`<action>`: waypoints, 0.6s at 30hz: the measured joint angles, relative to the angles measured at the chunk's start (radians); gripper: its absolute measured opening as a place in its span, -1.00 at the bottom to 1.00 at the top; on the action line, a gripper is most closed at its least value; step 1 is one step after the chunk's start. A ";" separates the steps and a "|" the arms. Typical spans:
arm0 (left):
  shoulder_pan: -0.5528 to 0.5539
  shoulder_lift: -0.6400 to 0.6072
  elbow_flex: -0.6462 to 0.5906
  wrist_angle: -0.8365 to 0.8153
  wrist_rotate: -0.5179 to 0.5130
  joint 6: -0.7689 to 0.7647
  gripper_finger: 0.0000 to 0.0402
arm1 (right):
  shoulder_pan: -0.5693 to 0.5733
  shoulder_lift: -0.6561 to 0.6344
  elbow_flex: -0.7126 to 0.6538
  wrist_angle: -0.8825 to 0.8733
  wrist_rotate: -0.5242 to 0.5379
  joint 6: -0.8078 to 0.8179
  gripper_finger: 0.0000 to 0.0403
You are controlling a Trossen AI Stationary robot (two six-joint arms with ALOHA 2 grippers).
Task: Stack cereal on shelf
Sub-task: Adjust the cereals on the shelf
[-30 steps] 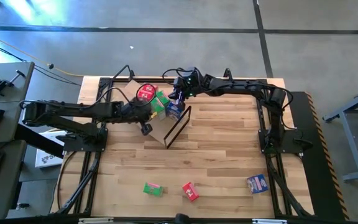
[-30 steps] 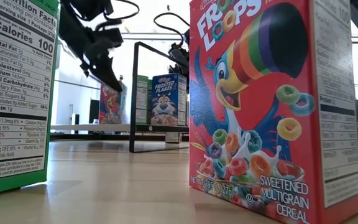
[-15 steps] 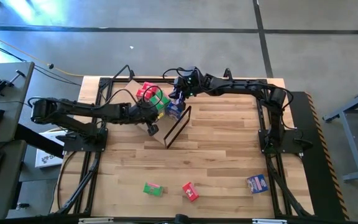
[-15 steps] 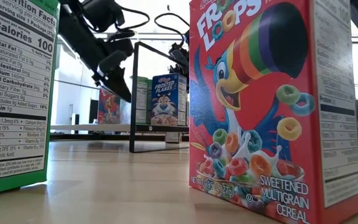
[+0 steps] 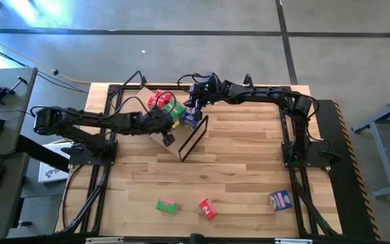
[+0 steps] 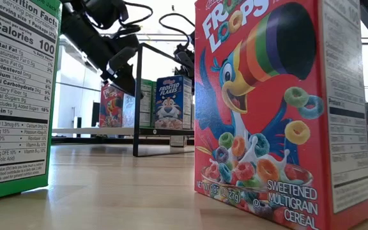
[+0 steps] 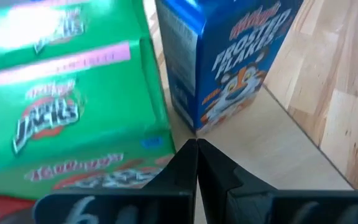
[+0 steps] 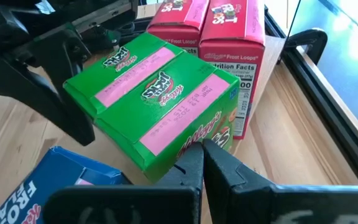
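Note:
The shelf (image 5: 176,146) is a tan panel with a dark frame (image 5: 196,135) lying at the table's far middle. On it stand red boxes (image 8: 229,37), two green boxes (image 8: 148,93) and a blue Frosted Flakes box (image 7: 235,62). My left gripper (image 5: 168,139) is shut, its tips low beside the green and blue boxes (image 7: 196,148). My right gripper (image 8: 202,148) is shut at the green box's near upper edge, reaching in from the right (image 5: 196,102). My left gripper's shut fingers (image 8: 73,118) lie along the end of the green boxes, slanting down. I cannot tell whether they touch. My right gripper's shut fingertips (image 8: 194,152) stand at the green box's upper edge (image 8: 185,134). I cannot tell whether they touch it.
Three loose boxes lie near the table's front edge: green (image 5: 166,205), red (image 5: 207,208) and blue (image 5: 279,199). In the low view the red (image 6: 280,108) and green (image 6: 18,96) ones loom close. The table's middle is bare wood.
My left gripper has gone toward the table's right edge and stays shut.

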 joint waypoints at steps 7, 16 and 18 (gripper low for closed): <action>0.016 0.000 0.000 0.012 0.003 0.009 -1.00 | 0.001 0.000 0.000 0.014 0.000 -0.001 -1.00; 0.024 0.000 0.000 0.044 0.040 0.040 -1.00 | 0.001 0.000 0.000 0.023 0.000 -0.001 -1.00; 0.024 -0.004 0.000 0.040 0.055 0.044 -1.00 | 0.001 0.000 0.000 0.023 0.000 -0.001 -1.00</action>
